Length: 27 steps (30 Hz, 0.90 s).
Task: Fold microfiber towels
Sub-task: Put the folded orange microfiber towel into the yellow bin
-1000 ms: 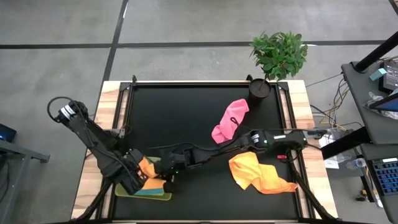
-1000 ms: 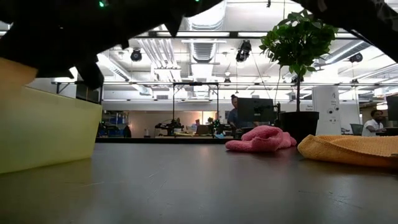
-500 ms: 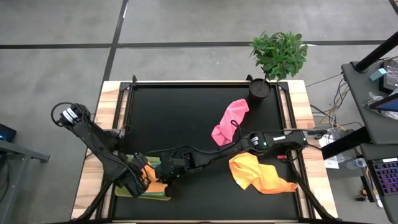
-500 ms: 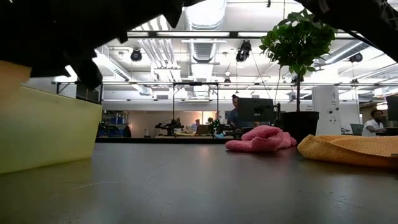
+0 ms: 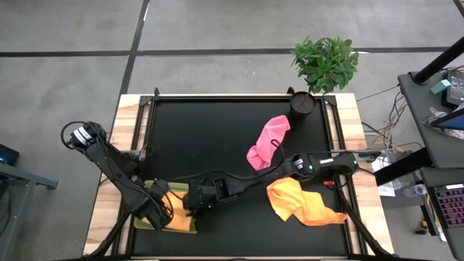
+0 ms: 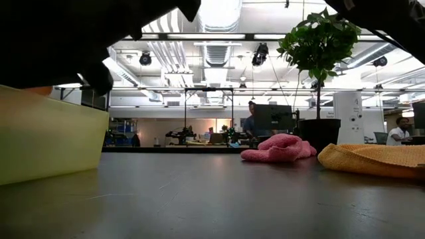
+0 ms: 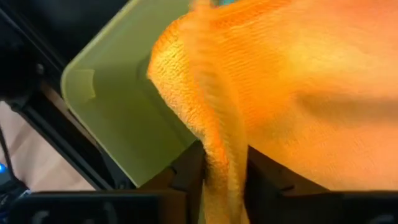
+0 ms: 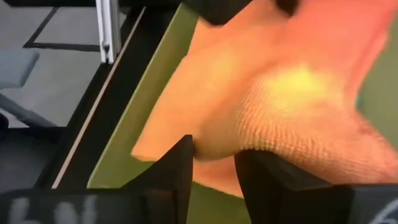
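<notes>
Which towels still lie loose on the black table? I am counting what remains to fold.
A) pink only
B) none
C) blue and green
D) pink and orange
D: the pink towel and the orange towel lie crumpled on the table.

Both pincers [image 5: 161, 206] [image 5: 190, 205] low together, fingers slightly apart.

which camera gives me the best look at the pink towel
The high view: the pink towel lies fully visible from above, crumpled near the potted plant. The low view shows it only side-on. Neither wrist view shows it.
</notes>
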Each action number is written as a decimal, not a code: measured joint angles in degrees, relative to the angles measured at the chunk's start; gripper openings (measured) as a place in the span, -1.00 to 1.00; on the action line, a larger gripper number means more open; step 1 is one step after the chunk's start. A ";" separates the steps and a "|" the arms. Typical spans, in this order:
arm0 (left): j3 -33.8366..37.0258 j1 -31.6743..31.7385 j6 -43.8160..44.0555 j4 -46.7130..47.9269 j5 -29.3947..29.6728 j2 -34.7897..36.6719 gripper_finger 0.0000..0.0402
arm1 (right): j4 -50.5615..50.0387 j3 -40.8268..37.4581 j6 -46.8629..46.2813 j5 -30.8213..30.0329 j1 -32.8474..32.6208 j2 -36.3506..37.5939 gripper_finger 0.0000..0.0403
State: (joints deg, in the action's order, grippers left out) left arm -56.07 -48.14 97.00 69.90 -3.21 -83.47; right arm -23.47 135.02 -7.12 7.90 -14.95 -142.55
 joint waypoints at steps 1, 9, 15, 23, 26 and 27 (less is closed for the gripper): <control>0.00 -0.01 0.03 -0.17 -0.02 0.01 -0.57 | -0.55 -0.02 -0.42 -0.04 0.25 0.35 -0.46; -1.40 -0.02 0.12 0.26 -0.80 0.45 -0.16 | -5.86 -0.02 0.27 -0.42 2.03 3.49 -0.38; -3.39 0.02 0.10 2.32 -0.78 2.26 0.04 | -10.62 -0.02 1.08 -0.54 2.33 5.38 -0.41; -2.89 -0.52 -4.64 -3.82 2.92 2.32 -0.05 | 0.29 -0.06 5.29 -0.08 0.46 2.00 -0.72; -1.12 -0.70 -7.10 -9.79 4.26 1.56 -0.17 | 4.31 -0.20 8.08 0.98 0.46 -0.05 -0.89; -0.77 -0.71 -7.25 -10.10 4.75 1.13 -0.22 | 6.03 -0.20 8.49 1.32 0.47 -0.45 -0.93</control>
State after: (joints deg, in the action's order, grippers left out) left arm -56.85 -48.85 89.75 59.80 1.54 -82.34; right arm -17.45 134.82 1.37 9.22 -14.48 -143.00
